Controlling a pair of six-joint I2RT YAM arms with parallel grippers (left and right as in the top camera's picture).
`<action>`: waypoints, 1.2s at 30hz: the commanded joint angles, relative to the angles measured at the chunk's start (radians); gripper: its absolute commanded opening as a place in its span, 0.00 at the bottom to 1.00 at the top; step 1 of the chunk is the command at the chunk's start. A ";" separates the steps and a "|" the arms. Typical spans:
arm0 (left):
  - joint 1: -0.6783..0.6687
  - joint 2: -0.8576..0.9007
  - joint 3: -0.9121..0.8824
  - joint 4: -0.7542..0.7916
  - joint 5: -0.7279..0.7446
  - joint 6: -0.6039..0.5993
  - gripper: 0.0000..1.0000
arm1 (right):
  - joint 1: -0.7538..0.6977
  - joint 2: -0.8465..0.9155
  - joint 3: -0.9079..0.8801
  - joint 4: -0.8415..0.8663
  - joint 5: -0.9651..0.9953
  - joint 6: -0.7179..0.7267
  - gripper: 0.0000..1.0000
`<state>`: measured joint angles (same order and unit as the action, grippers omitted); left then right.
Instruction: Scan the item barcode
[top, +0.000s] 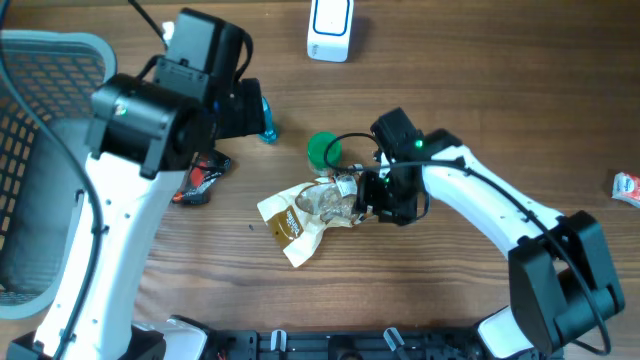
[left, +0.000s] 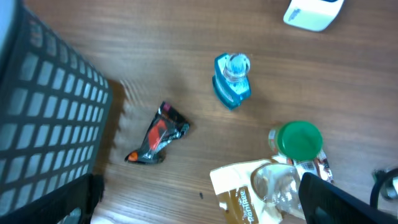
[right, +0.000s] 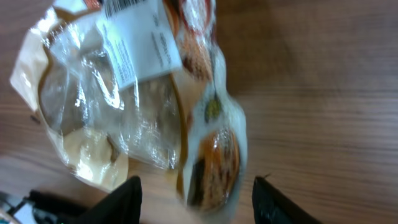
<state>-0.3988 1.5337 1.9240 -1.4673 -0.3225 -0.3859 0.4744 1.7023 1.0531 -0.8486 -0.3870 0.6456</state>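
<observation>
Bag (top: 305, 215) at frame centre, long axis left-right; right end lies between right gripper (right: 196, 185) jaws. Jaws half-spread; cannot tell if they pinch. Left gripper (top: 252, 110) wide, upper left, farther.

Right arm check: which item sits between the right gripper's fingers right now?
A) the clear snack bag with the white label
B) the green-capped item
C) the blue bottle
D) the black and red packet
A: in the right wrist view the clear snack bag, its white label showing, lies between the parted fingers of the right gripper. The blue bottle and the black and red packet lie apart from it.
</observation>
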 joint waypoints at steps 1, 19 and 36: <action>0.005 -0.001 -0.129 0.035 0.020 -0.013 1.00 | -0.001 0.002 -0.103 0.135 -0.037 -0.015 0.58; 0.003 -0.001 -0.256 0.055 0.045 -0.071 1.00 | -0.067 -0.048 -0.241 0.432 -0.032 -0.331 0.05; 0.003 -0.001 -0.256 0.089 0.045 -0.071 1.00 | -0.169 -0.665 -0.200 0.198 0.029 -0.789 0.05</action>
<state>-0.3988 1.5372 1.6756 -1.3827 -0.2852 -0.4469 0.3065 1.0958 0.8227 -0.6552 -0.3832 -0.1127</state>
